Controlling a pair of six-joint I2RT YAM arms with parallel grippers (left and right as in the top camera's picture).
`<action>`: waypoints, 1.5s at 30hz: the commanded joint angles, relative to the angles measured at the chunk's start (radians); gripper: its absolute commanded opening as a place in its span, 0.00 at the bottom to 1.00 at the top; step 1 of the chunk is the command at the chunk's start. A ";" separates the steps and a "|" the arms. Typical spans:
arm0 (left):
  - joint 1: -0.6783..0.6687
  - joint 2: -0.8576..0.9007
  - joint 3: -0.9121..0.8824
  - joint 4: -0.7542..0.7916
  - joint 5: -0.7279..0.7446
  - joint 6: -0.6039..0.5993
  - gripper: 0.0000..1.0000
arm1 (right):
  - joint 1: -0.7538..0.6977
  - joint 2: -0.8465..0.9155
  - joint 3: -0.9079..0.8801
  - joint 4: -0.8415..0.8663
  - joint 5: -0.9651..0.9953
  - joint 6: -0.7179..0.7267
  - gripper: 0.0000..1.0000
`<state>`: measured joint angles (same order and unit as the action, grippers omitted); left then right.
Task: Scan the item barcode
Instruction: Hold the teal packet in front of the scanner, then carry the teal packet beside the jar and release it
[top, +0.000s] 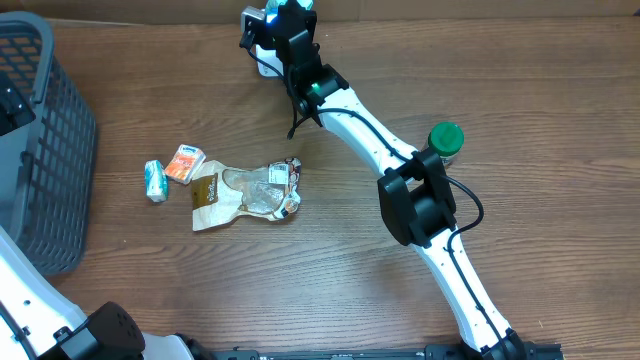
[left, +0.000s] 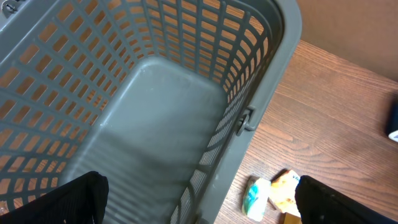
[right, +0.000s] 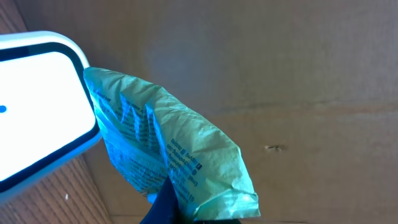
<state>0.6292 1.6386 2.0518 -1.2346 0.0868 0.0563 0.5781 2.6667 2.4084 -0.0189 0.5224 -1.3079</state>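
1. While hovering above the grey plastic lattice basket (left: 273, 62), the left gripper (left: 199, 202) has its fingers spread wide, holding nothing.
2. Mid-table lie small packets (top: 170, 170) and a brown plastic pouch (top: 235, 195).
3. At the table's far edge, the right gripper (right: 166, 206), pressed together, pinches a crinkled green plastic packet (right: 168, 143) just beside the glowing white scanner (right: 37, 106).

The right arm (top: 370, 135) reaches across the table (top: 540, 90) to its far edge, where the right gripper (top: 293, 12) is at what looks like a green packet (top: 303, 4). A jar (top: 445, 140) stands beside the arm. Mid-table lie a clear bag (top: 245, 193), an orange pack (top: 185, 163) and a white pouch (top: 155, 181). A basket (top: 40, 150) sits at the left.
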 joint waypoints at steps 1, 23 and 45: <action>0.000 0.000 -0.003 0.001 0.008 0.015 1.00 | -0.006 -0.018 0.019 0.013 0.012 -0.003 0.04; 0.000 0.000 -0.003 0.001 0.008 0.015 0.99 | -0.009 -0.204 0.019 -0.164 -0.091 0.330 0.04; 0.000 0.000 -0.003 0.001 0.008 0.015 1.00 | -0.180 -0.641 0.008 -1.421 -0.532 1.416 0.04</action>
<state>0.6292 1.6386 2.0518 -1.2346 0.0868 0.0563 0.4488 2.0228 2.4233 -1.3399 0.0402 0.0296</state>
